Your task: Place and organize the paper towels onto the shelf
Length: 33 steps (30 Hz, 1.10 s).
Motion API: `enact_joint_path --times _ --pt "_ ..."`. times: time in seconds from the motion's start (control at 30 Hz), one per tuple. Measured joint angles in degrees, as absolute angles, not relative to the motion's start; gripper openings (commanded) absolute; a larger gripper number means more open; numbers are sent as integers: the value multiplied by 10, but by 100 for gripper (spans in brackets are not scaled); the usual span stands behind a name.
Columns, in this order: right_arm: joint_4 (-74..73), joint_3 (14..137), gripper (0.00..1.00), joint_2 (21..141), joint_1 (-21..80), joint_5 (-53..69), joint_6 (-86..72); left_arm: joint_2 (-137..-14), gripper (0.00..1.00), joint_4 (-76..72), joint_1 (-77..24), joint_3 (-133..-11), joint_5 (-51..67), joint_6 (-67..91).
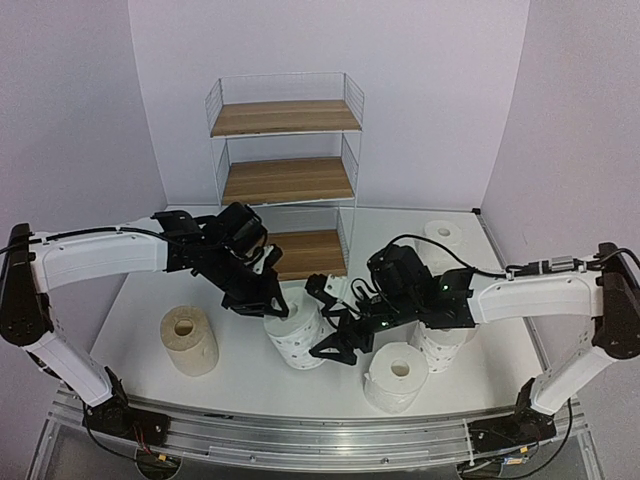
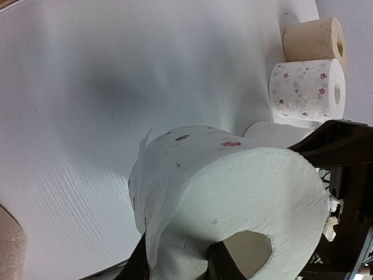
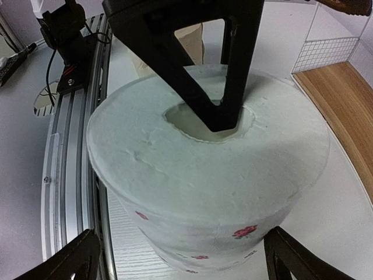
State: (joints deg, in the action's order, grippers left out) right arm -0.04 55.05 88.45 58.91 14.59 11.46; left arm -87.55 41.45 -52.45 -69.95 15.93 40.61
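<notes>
Dotted roll (image 3: pixel 204 175) is filling both wrist views, sitting just in front of the shelf (image 1: pixel 285 118). Whether it is touching the table (image 1: pixel 140 300) I cannot tell. Left claw (image 1: pixel 272 306) is pinching its paper wall, with one finger down the core and the other outside. Right claw (image 3: pixel 183 233) is gaping wide, a finger on either side of the dotted roll, gripping nothing.

That pinch is biting only soft paper, so I am judging that the wall could tear or slip free on the lift. A loose flap (image 2: pixel 144 143) is peeling off the dotted roll's side, and it could unwind or snag on the shelf's wire rails. The right claw's fingers are sitting so near that a sideways move could knock the roll askew.

A white roll (image 1: pixel 395 375) is standing near the dotted roll's right, a second dotted roll (image 1: pixel 440 345) is partly hiding behind the right arm beyond it, and a tan roll (image 1: pixel 188 340) is standing well apart on the left. No roll is showing on the shelf boards.

The table is looking white and smooth with a faint grain, so a dropped roll would likely roll away. Pale lilac walls (image 1: pixel 400 60) are closing in behind the shelf and at both sides.
</notes>
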Motion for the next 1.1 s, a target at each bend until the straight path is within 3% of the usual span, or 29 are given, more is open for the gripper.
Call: enact_joint_path --times 0.37,0.5,0.7,0.83,0.87,1.1 --pt "68 550 94 913 600 82 97 -881 0 411 -521 -700 173 385" --pt "81 547 89 917 602 78 96 -881 0 410 -519 -700 172 376" --pt "92 546 69 925 601 97 90 -885 2 410 -517 -700 174 366" --pt "97 546 35 933 601 94 76 -895 9 415 -514 -703 174 353" --pt "99 544 31 935 601 92 69 -897 10 418 -513 -704 173 349" --pt "140 526 13 937 601 74 36 -913 42 444 -513 -735 146 345"
